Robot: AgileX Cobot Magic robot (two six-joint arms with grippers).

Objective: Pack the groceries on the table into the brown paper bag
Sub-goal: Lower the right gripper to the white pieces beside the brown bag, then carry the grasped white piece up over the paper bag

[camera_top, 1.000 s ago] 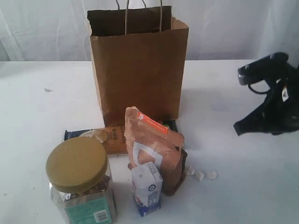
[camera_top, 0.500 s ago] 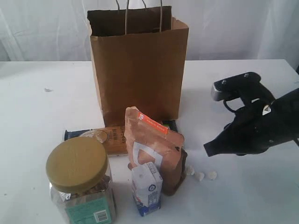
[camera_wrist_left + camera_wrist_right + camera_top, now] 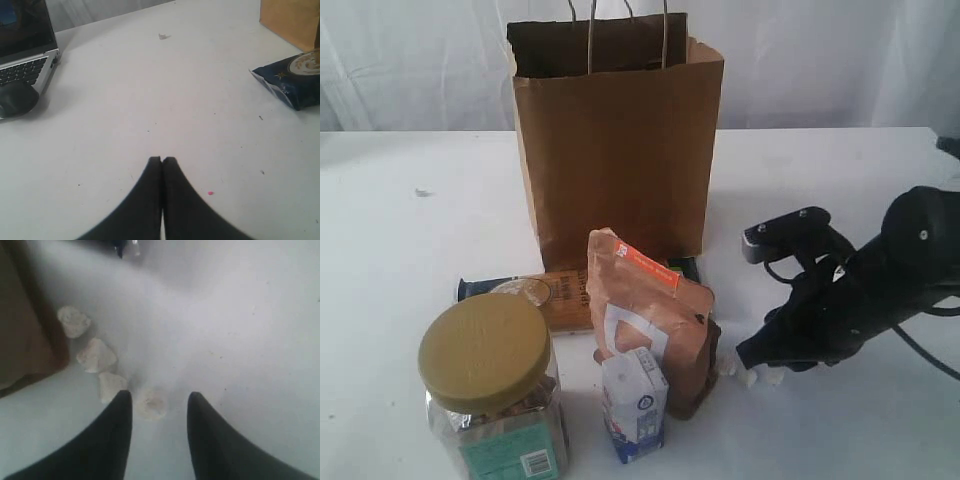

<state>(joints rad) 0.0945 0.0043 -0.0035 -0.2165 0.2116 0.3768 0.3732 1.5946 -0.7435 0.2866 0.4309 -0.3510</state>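
Note:
The brown paper bag [image 3: 615,140] stands upright and open at the back of the table [image 3: 400,220]. In front of it lie the spaghetti packet [image 3: 535,290], the orange-labelled pouch [image 3: 650,310], the white-blue carton [image 3: 634,403] and the jar with the olive lid [image 3: 485,350]. The can and the yellow bottle are not visible. My right gripper [image 3: 748,357] is low over the table just right of the pouch, open [image 3: 159,397], with a small white lump [image 3: 151,404] between its fingertips. My left gripper [image 3: 162,160] is shut and empty over bare table, apart from the packet's blue end [image 3: 292,82].
Several small white lumps [image 3: 95,355] lie in a row beside the pouch [image 3: 25,330]. In the left wrist view a laptop [image 3: 25,50] and a dark mouse [image 3: 15,97] sit at the table's far edge, and a corner of the bag [image 3: 292,20] shows.
My right arm has swung down and to the left, from the right edge of the exterior view to the white lumps beside the pouch. The groceries and bag have not moved.

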